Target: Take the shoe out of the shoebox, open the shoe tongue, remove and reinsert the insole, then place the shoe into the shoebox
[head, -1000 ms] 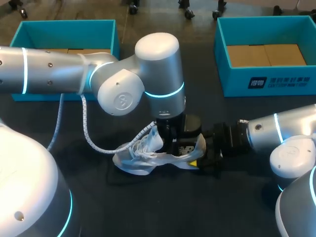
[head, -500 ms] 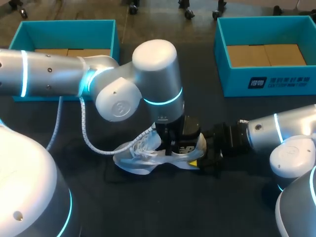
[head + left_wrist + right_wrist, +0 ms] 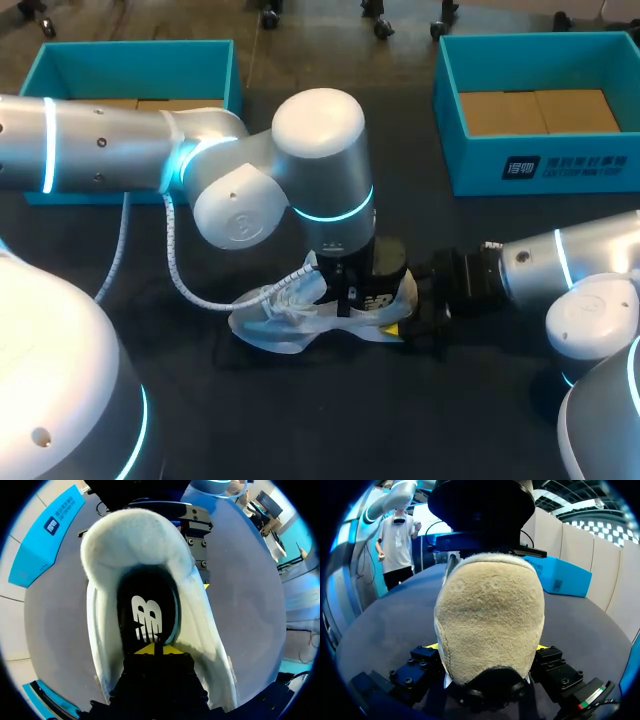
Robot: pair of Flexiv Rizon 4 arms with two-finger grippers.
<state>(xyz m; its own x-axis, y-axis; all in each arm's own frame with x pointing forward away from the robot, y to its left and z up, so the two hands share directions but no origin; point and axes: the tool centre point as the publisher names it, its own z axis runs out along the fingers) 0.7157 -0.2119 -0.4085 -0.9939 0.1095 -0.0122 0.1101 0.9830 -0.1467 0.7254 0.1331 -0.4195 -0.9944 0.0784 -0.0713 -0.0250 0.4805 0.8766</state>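
1. shoe [image 3: 285, 322] stands upright on its sole on the dark table [image 3: 450, 420], out of both teal shoeboxes [image 3: 540, 165]; they sit at the far edge, shoe nearer the robot and between them sideways; heel toward my right arm
2. left gripper [image 3: 155, 649] comes straight down into the shoe's opening; yellow tips pressed together just over the insole [image 3: 147, 600]; can't tell if they touch or nip it
3. right gripper [image 3: 487, 649] pinches the heel [image 3: 490, 600], one finger against each side
4. look: low white sneaker, white laces [image 3: 292, 290]
5. materials: collar [image 3: 135, 535] thick, padded, fuzzy white; heel rounded, tan, suede-like nap; insole black, smooth, with a white mark; shoeboxes rectangular, brown cardboard floors
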